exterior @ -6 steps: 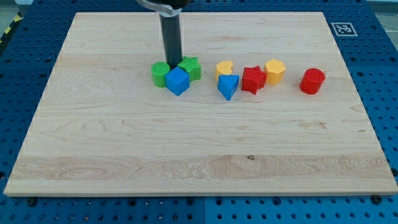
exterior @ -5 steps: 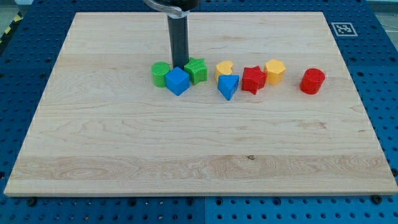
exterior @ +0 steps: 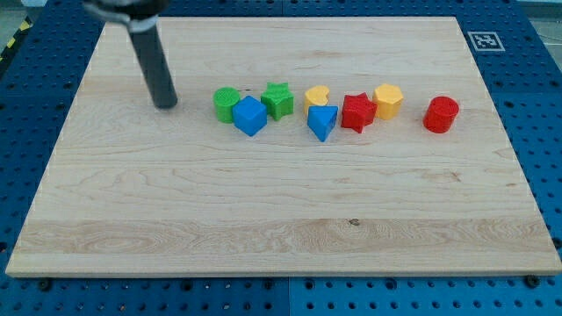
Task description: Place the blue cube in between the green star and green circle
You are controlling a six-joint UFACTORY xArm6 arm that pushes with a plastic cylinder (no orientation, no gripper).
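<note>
Toward the upper left of the frame, my tip (exterior: pixel 165 104) rested on the wooden board (exterior: pixel 263 228), well apart from every block and to the view's left of the green circle (exterior: pixel 226 104). It was a bare rod with no jaws, holding nothing. Just right of it ran the row of blocks. The blue cube (exterior: pixel 250 115) sat between the green circle and the green star (exterior: pixel 277 100), slightly nearer the view's bottom than both and touching or nearly touching each. Further right stood a yellow block (exterior: pixel 317 95), a blue block (exterior: pixel 322 121) below it, a red star (exterior: pixel 357 112), a yellow hexagon (exterior: pixel 388 100) and, apart, a red block (exterior: pixel 441 114).
</note>
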